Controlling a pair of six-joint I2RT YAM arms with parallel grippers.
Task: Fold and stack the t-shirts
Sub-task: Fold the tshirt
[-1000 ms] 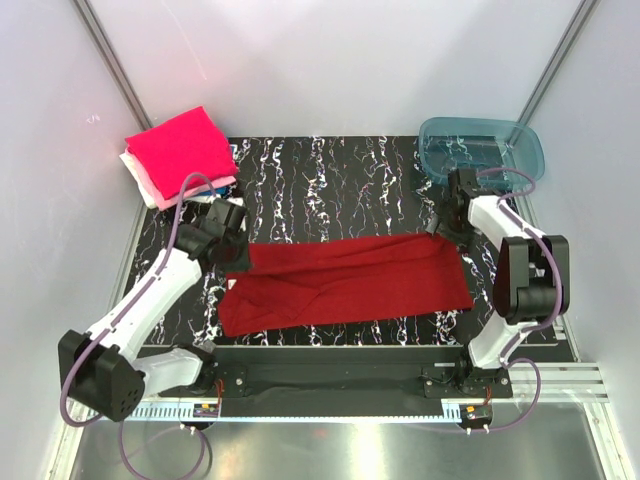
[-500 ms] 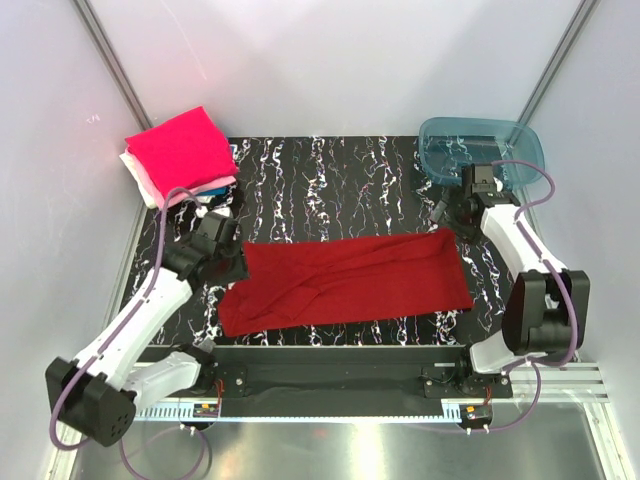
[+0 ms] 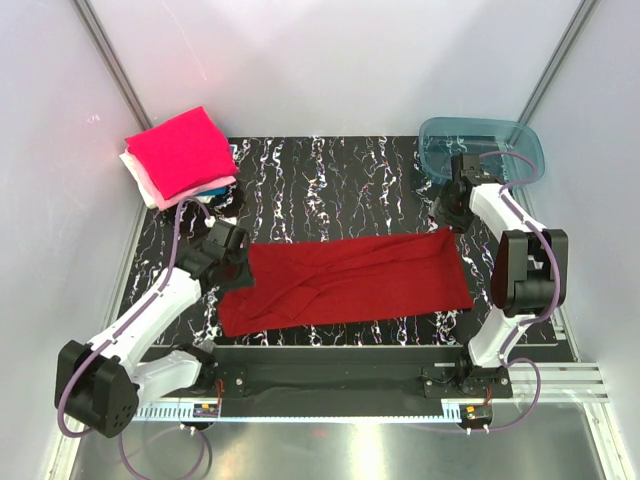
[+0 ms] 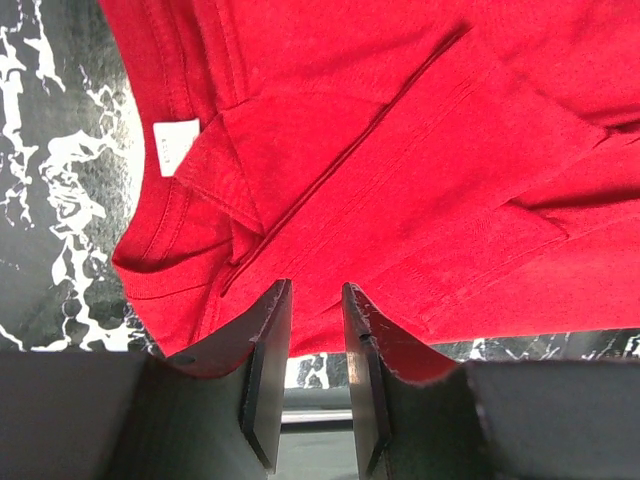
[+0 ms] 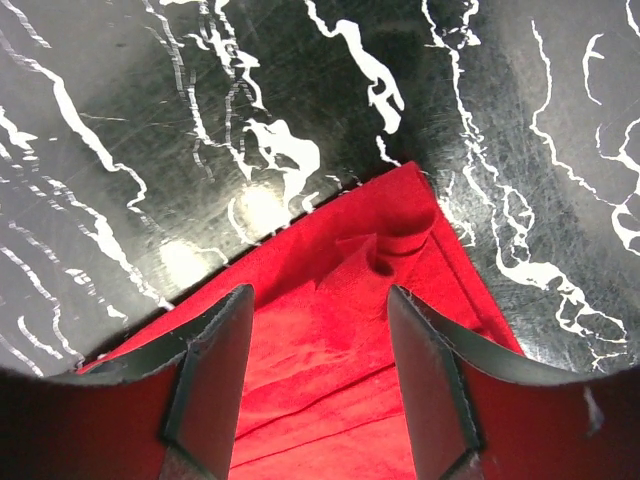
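Both arms have shifted slightly; left pincer (image 4: 315, 290) narrowly apart, collar (image 4: 160, 250) ahead-left; right pincer (image 5: 320, 292) wide apart, dark red shirt (image 5: 410, 200) corner just ahead. Best pinch both layers squarely.

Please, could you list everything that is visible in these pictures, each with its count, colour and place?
dark red short-sleeved cloth t-shirt: one, dark red, spread out across the middle of the table.
stack of folded cloth t-shirts: one stack, bright magenta-pink on top, pale pink, white and a little blue below, far left corner.
teal see-through plastic tub: one, teal, far right corner.
black white-veined table top: one, black with white veins, under everything.
left pincer: one, dark fingers, slightly open, at the red shirt's left end.
right pincer: one, dark fingers, open, over the red shirt's far right corner.
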